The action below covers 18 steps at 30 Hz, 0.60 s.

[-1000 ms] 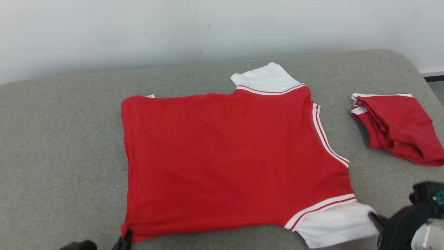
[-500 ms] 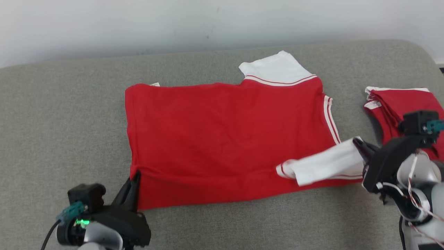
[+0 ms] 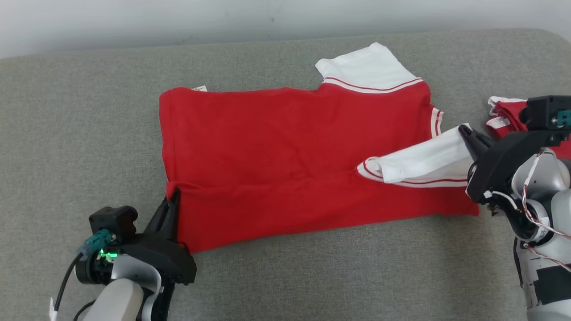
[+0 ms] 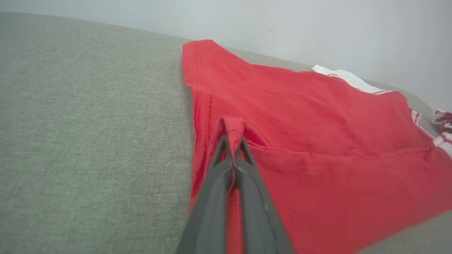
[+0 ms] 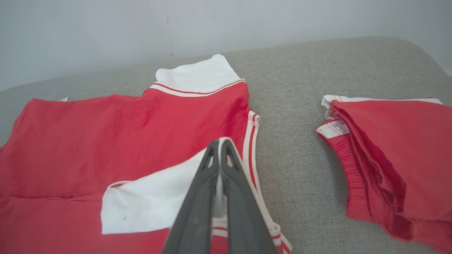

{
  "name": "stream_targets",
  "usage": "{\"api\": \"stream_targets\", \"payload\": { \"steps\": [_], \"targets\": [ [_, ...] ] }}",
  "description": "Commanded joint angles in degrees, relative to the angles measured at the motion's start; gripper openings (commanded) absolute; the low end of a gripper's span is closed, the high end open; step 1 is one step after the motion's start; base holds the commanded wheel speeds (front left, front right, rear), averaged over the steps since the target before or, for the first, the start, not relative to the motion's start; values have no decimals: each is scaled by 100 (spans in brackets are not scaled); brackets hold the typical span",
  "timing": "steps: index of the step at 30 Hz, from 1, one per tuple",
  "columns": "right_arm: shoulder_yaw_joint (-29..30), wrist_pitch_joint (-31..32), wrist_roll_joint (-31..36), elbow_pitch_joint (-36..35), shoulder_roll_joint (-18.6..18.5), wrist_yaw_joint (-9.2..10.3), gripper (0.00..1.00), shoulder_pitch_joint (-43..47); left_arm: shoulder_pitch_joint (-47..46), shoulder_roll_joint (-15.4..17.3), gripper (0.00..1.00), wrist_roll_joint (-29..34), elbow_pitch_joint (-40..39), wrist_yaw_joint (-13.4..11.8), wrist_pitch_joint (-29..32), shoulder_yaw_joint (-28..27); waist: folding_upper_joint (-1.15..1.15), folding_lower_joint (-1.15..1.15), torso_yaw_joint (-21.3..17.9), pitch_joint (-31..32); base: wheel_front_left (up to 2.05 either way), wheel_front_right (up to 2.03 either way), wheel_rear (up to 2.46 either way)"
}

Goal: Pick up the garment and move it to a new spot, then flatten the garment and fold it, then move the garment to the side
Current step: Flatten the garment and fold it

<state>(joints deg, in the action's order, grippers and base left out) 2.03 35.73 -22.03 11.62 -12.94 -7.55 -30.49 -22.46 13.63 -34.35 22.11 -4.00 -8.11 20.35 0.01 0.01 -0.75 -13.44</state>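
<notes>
Garment point(image 3: 285, 151) lies spread on the grey upholstered surface point(image 3: 67, 133), and its long axis runs straight across your view: hem at your left, shoulders and sleeves at your right. You've got it by the near edge at both ends. Your left hand point(image 3: 175, 197) is pinched tight on the near hem corner, and the left wrist view shows a little tent of red cloth caught between the closed fingers point(image 4: 243, 155). Your right hand point(image 3: 465, 130) is clamped just as tight on the near white sleeve point(image 3: 424, 162), which is lifted and draped inward over the red body. So everything that matters lies beyond both hands, toward the wall: the far edge, with the other white sleeve point(image 3: 361, 67), runs parallel to the line between your two grips. To my eye that sets up a lengthwise fold, both hands travelling away from you together and level, so the near edge lands along the middle of the body. The left corner looks a touch behind the sleeve end, so even them up. Watch the right side, too: a second folded red garment point(image 5: 392, 148) sits just beside that hand, apart from the piece you hold, and a wide swing could catch it.
</notes>
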Motion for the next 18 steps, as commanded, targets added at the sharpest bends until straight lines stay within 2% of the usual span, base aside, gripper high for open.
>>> {"api": "stream_targets", "payload": {
  "steps": [1,12,13,14,15,18],
  "targets": [
    [26,-61,-58,13,-22,16,0,-56,-88,1,0,17,38,10,-57,-32,-1,-1,24,-37,0,0,0],
    [-144,-167,-37,304,-48,16,0,-288,-263,-32,0,14,274,36,-110,31,-1,-1,48,-153,0,0,0],
    [-139,-241,19,357,-52,16,36,-329,-287,-43,17,17,298,37,-127,36,-1,-1,55,-159,0,0,0],
    [-122,-332,97,413,-49,16,100,-365,-311,-44,49,46,327,7,-143,43,-1,-1,64,-160,0,0,0],
    [-139,-438,156,454,-39,16,100,-403,-331,-54,100,73,354,-6,-165,52,-1,-1,75,-159,0,0,0],
    [-143,-630,117,615,65,16,100,-461,-356,-77,100,110,436,-34,-246,79,-1,-1,102,-124,0,0,0]
  ]
}}
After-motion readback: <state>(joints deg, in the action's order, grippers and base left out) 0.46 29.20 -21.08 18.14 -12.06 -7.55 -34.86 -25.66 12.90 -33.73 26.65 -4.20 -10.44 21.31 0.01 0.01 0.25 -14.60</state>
